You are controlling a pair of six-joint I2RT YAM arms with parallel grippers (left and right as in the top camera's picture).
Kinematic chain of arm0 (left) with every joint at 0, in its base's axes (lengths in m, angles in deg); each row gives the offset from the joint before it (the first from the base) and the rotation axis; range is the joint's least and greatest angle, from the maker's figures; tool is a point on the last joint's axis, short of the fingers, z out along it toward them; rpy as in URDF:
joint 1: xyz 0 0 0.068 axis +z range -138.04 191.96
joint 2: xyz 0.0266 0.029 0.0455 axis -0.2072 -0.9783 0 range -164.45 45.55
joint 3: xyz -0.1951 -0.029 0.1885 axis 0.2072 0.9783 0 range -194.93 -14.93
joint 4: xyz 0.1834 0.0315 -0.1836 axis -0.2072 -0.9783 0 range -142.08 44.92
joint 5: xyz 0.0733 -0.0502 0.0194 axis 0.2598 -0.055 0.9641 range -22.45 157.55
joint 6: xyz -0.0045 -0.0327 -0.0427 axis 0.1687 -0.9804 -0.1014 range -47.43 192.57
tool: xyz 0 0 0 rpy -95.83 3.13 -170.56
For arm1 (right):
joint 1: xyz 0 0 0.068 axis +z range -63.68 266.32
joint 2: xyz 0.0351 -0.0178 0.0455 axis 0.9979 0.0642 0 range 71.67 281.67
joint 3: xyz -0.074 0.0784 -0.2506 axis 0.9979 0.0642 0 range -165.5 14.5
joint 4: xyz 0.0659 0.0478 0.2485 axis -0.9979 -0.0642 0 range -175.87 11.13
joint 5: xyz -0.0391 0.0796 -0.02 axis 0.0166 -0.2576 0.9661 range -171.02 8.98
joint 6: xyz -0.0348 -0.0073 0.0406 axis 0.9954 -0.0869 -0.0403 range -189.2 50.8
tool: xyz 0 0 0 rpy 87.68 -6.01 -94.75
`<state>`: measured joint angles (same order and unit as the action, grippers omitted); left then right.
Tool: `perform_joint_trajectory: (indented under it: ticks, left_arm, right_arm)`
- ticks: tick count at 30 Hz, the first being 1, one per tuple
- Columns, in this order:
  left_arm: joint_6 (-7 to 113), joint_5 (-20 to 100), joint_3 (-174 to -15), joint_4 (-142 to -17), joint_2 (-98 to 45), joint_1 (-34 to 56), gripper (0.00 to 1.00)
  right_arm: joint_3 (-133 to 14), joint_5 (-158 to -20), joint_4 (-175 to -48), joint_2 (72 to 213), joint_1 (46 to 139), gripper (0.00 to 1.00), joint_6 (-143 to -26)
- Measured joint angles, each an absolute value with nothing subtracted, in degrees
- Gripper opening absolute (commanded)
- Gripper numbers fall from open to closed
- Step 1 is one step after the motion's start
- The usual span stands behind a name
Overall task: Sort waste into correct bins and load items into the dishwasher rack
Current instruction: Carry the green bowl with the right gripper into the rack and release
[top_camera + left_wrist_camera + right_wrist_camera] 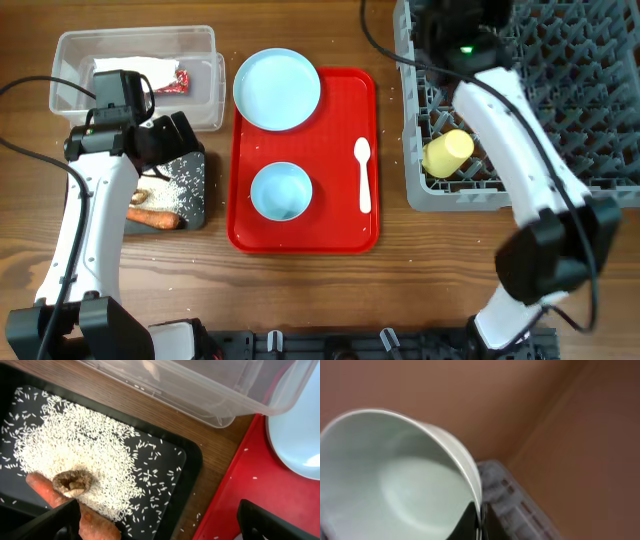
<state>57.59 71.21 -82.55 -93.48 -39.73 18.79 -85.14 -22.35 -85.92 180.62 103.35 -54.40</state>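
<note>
Under the left hand, with its fingers wide apart, the black tray is mostly covered with rice. A carrot piece and a brown lump lie close to one finger. Just ahead of it, the wall of the clear tub closes the way. Beside it the red tray is bare up to the plate. The mint green bowl, clamped in the right hand, fills the room before that hand.

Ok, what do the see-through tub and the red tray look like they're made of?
The tub looks like thin clear plastic: it is glossy, and the table shows through its walls. The red tray is probably hard plastic, smooth with a slight sheen and a moulded raised rim.
</note>
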Motion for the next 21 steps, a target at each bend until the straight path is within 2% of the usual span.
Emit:
perform_joint_trajectory:
  ticks: [2,7,12,21]
  left_arm:
    - [57.59,71.25,-82.57,-93.37,-39.73,18.79,1.0]
    - [57.59,71.34,-82.57,-93.51,-39.73,18.79,1.0]
    - [57.59,71.36,-82.57,-93.51,-39.73,18.79,1.0]
    - [57.59,71.36,-82.55,-93.51,-39.73,18.79,1.0]
  right_arm:
    - [-85.07,-19.31,-79.34,185.14,103.35,0.04,-44.5]
    - [-85.07,-17.26,-72.83,193.27,103.35,0.04,-29.35]
    - [-85.07,-16.56,-72.5,196.57,103.33,0.04,-24.3]
    - [-85.07,-16.43,-72.39,200.29,102.74,0.04,-22.84]
